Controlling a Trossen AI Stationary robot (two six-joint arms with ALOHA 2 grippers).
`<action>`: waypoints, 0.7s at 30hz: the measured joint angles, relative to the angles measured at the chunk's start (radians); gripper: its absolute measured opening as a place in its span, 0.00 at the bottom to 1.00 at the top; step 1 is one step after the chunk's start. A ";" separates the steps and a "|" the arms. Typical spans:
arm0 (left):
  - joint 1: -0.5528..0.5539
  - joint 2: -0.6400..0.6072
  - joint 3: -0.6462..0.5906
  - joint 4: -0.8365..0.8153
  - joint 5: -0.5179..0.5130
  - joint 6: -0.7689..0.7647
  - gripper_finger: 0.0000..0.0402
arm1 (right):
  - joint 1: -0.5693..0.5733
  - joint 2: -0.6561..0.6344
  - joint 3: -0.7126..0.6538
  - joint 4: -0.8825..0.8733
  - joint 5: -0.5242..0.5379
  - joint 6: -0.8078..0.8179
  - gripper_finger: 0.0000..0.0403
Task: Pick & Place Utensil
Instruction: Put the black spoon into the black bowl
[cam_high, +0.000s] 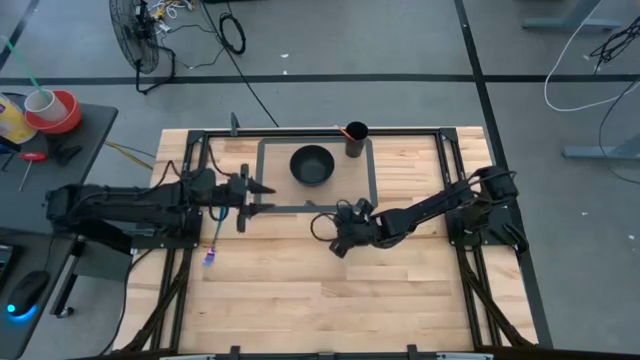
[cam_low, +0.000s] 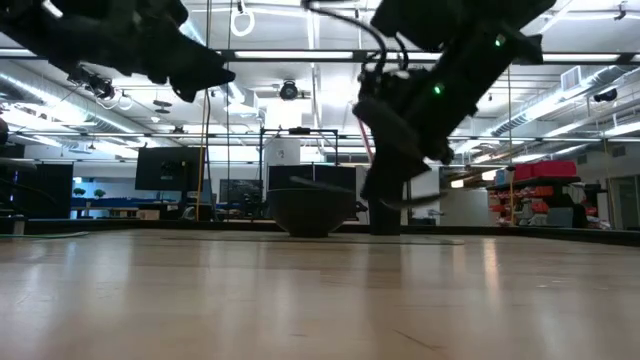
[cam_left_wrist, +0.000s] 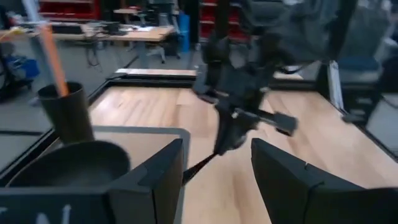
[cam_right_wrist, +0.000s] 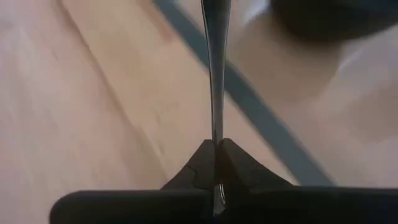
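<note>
The right gripper pinches a thin, glossy metal utensil above mid-table; its far end is cut off. The left gripper hangs open near the round dark bowl.

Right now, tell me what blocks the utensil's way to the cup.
Nothing visible does. The right tool holds the utensil off the table; the bowl sits beside the straight line to the cup.

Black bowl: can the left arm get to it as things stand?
Probably yes. The left gripper is open and empty, just left of the black bowl, with nothing between them. The right gripper, shut on the utensil, sits nearer the table's front, off that path.
</note>
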 joint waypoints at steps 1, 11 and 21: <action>0.019 -0.001 -0.015 0.025 0.002 -0.022 0.48 | -0.004 -0.005 0.000 0.030 0.019 -0.014 0.03; 0.108 0.023 -0.051 0.075 0.028 -0.254 0.49 | -0.061 -0.020 0.001 0.364 0.220 -0.367 0.03; 0.111 0.099 -0.050 0.276 -0.207 -0.600 0.65 | -0.132 -0.020 0.002 0.575 0.255 -0.561 0.03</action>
